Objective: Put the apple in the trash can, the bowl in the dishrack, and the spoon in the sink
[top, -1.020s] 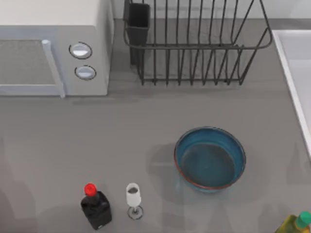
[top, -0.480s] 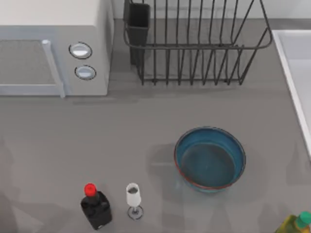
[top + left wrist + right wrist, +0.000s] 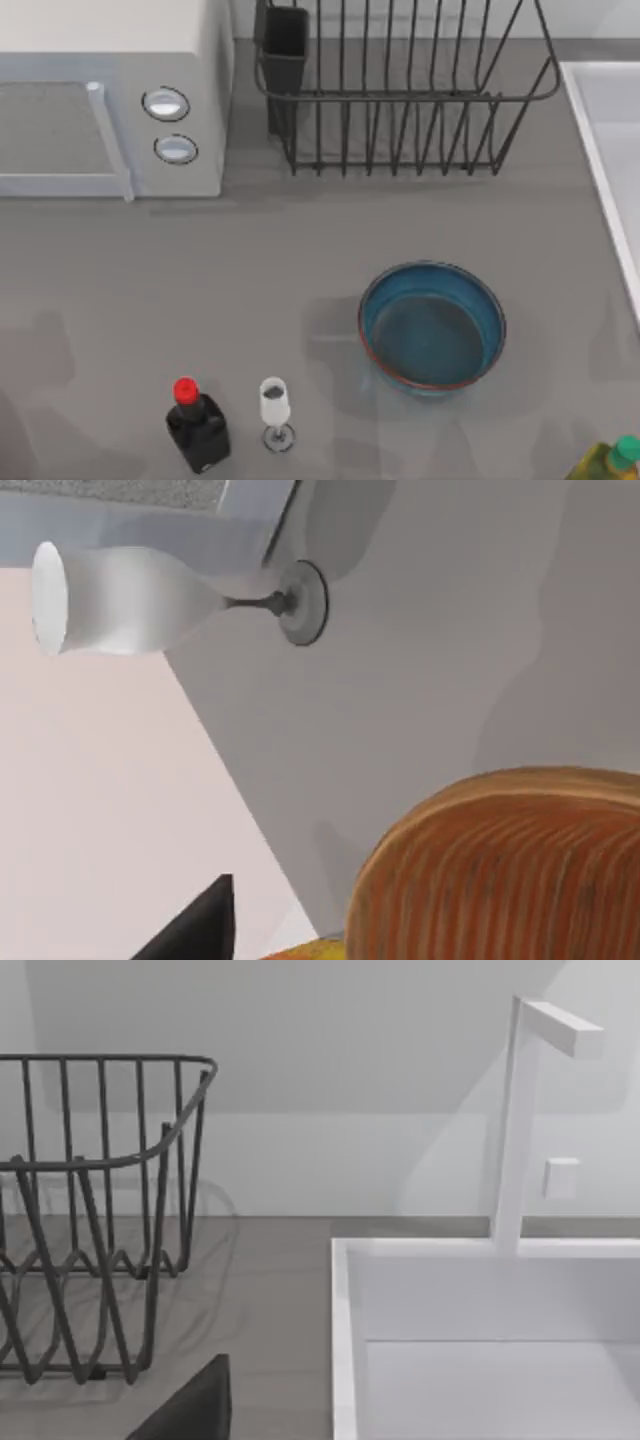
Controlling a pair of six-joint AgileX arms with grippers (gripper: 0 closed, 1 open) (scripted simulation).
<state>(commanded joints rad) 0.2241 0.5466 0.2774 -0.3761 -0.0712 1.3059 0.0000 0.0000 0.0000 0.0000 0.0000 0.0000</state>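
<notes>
Sitting upright on worktop [image 3: 250, 260], bowl [image 3: 432, 325] well short of dishrack [image 3: 400, 90] facing right claw [image 3: 190, 1405]; glazed, rigid, slippery, so pinch rim. Cannot tell either claw's opening.

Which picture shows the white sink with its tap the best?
The right wrist view: it shows the sink with its raised rim, the inside of the basin and the upright white tap. The top view catches just the sink's rim at the table's right edge.
</notes>
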